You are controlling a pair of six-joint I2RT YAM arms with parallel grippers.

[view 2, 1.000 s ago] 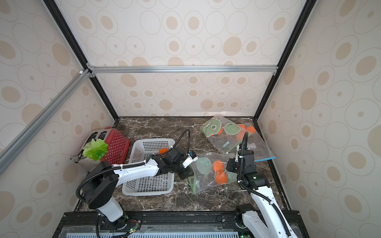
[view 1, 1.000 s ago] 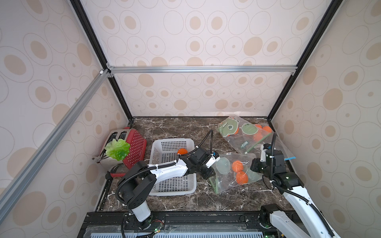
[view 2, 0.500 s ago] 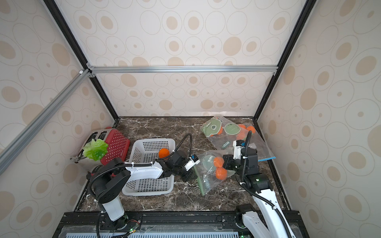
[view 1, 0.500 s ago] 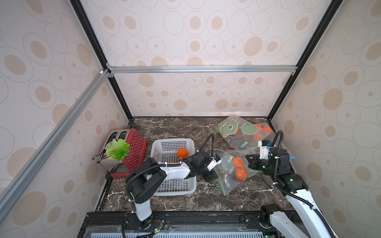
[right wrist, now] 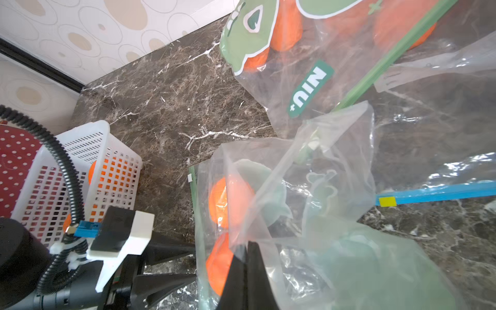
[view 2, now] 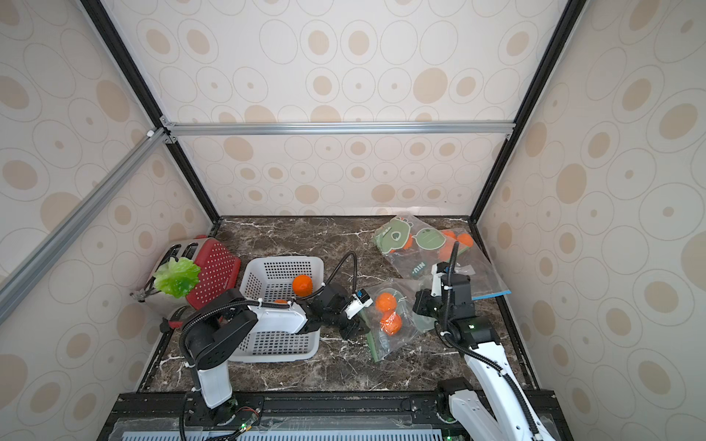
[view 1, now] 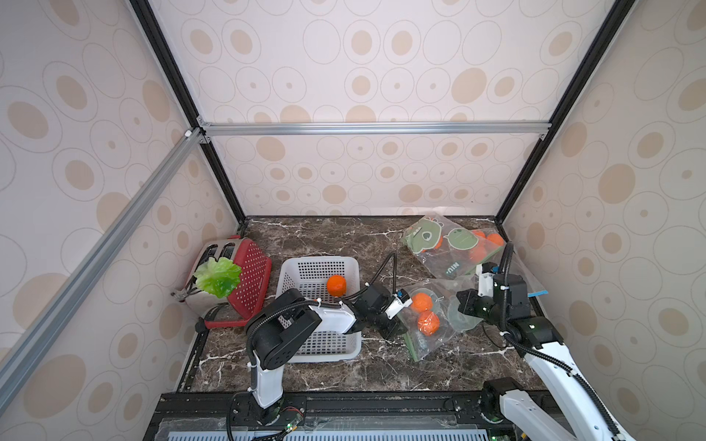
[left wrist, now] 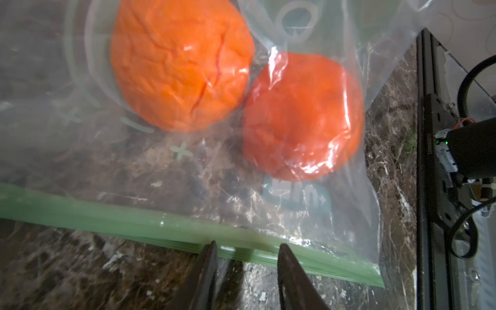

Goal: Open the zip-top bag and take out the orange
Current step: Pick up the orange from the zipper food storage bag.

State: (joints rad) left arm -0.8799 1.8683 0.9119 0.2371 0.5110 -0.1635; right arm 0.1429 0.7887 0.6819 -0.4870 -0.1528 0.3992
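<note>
Since the bag (view 1: pixel 450 331) is thin clear film, expect it to be limp, slick and near weightless. The two oranges (left wrist: pixel 182 64) inside are the only mass and will roll to whichever end sits low. Stiffest part is the green zip strip (left wrist: pixel 161 222) along its left edge, so take hold there, one lip per side. The film itself would likely just stretch and slip. Can't tell from the left wrist view whether the seal is parted. The oranges look wrinkled and soft, so a light squeeze should do.

Location: on the desk (view 1: pixel 324 236), right of centre, near side, just right of the white basket (view 1: pixel 321 263).

Status: left fingers (left wrist: pixel 205 273) spread, tips right at the zip strip, nothing between them. The right fingers (right wrist: pixel 256 271) are clenched on a fold of film at the bag's right end, which looks raised off the desk.

A loose orange (view 1: pixel 336 284) sits in the basket. A second bag (view 1: pixel 450 244) of oranges lies far right, well apart from the zip strip.
</note>
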